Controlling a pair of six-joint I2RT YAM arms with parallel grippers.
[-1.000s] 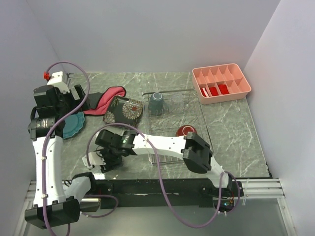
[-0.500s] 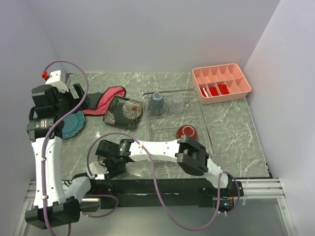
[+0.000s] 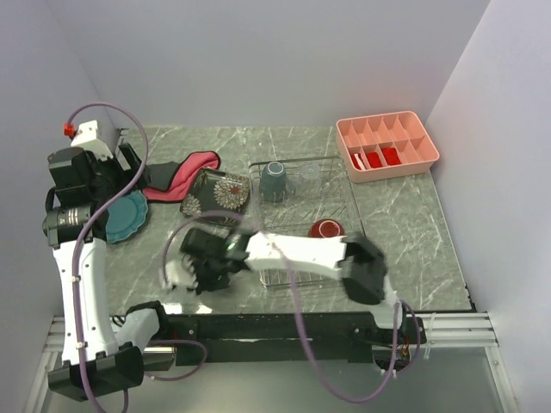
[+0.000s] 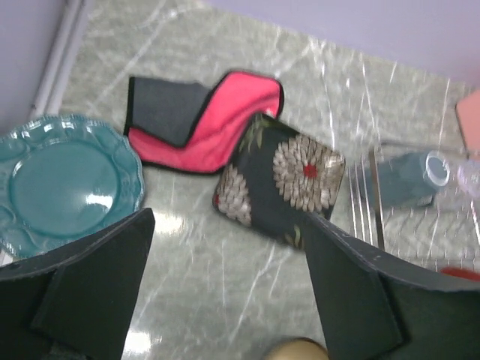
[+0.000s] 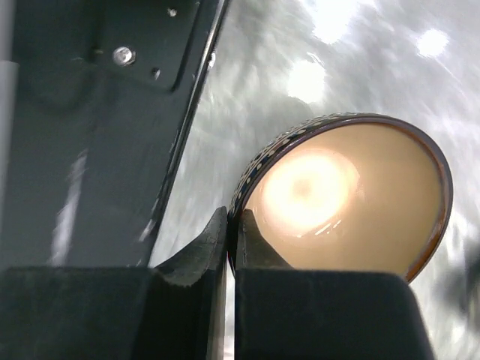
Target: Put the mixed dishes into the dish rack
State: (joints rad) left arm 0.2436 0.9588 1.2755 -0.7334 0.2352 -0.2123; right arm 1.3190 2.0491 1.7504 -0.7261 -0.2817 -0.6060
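My right gripper point(image 5: 232, 217) is shut on the rim of the dark cream-lined bowl point(image 5: 345, 195), one finger inside and one outside, low near the table's front left point(image 3: 182, 271). My left gripper point(image 4: 225, 300) hangs open and empty above the table, with the round blue plate point(image 4: 64, 184) to its left and the square dark flowered plate point(image 4: 289, 180) ahead. The bowl's rim point(image 4: 300, 350) peeks in at the bottom of the left wrist view. In the silver wire dish rack point(image 3: 344, 185) lie a grey-blue mug point(image 3: 273, 181) and a red bowl point(image 3: 325, 229).
A red-pink cloth point(image 3: 185, 175) lies behind the square plate point(image 3: 215, 191). A pink compartment tray point(image 3: 387, 146) stands at the back right. The black base rail point(image 5: 112, 112) runs close beside the bowl. Walls close in the left, back and right.
My right gripper has closed on the bowl's rim and shifted slightly near the front left. The left arm has barely moved, its jaws a little narrower.
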